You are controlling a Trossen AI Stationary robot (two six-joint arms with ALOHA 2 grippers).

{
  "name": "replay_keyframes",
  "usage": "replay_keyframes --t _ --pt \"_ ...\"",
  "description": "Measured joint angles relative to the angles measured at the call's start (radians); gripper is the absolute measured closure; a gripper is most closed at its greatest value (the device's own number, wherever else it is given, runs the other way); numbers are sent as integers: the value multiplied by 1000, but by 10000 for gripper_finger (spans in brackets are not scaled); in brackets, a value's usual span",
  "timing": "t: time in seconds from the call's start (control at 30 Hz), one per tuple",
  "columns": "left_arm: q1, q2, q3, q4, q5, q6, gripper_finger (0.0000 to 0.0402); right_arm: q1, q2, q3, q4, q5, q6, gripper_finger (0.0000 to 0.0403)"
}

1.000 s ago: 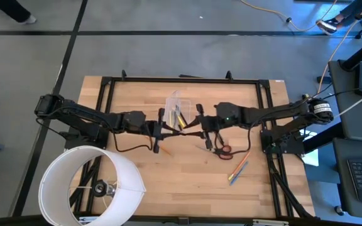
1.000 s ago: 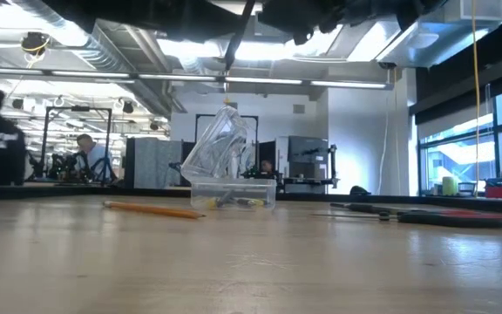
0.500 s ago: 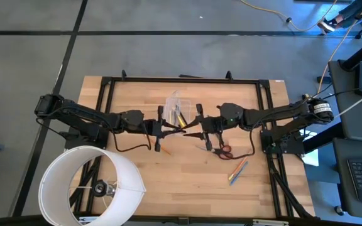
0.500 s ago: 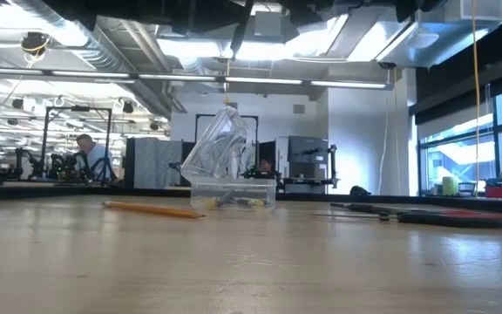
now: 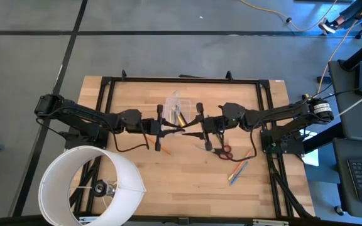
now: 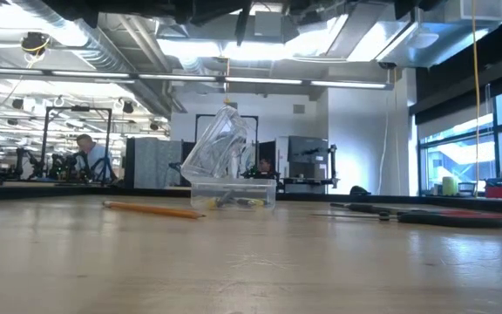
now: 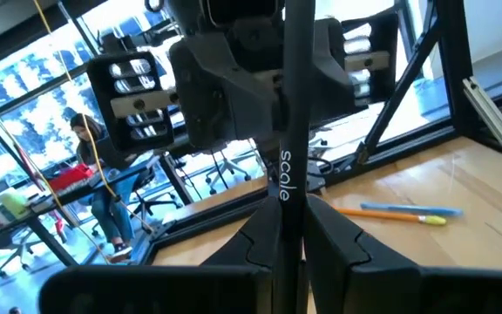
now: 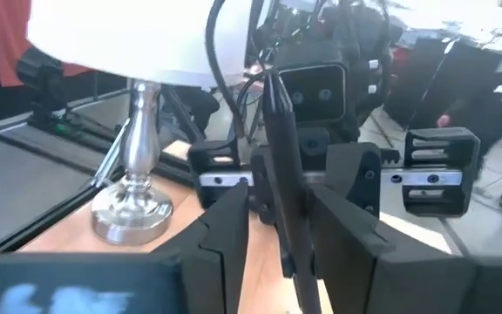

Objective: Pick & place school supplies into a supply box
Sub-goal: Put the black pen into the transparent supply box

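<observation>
Pen [image 5: 182,130], black and thin, is held up between the two claws above the middle of the bench, just beside the clear box [image 5: 176,108] on its near side. High view: left claw [image 5: 163,127] and right claw [image 5: 199,130] face each other, with the pen upright between them. Scissors [image 5: 222,149] lie toward the right edge; an orange pencil and a blue pen [image 5: 238,169] lie nearer the front right corner; a short pencil [image 5: 158,150] lies below the left claw.

Low view: box [image 6: 232,192] sits on the bench with its lid tipped up, a few supplies already inside; a yellow pencil [image 6: 153,209] lies just beside it.

Left wrist view: fingers [image 7: 260,240] are closed on the pen's shaft [image 7: 291,131].

Right wrist view: fingers [image 8: 227,218] stand either side of the pen [image 8: 284,174]; whether they pinch it I cannot tell.

Judgement: the pen is light, rigid and smooth, so it can swivel or slide in a pinch. Take it mid-shaft, crosswise, and lay it lengthwise in the box.
</observation>
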Motion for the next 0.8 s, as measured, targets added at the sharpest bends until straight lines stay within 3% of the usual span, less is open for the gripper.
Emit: replay_keyframes --t 0.53,0.8 --pt "1 0 0 9 -7 -4 375 -8 58 0 51 47 0 284" --pt "0 0 0 8 -2 -9 372 -9 58 0 54 59 -13 361"
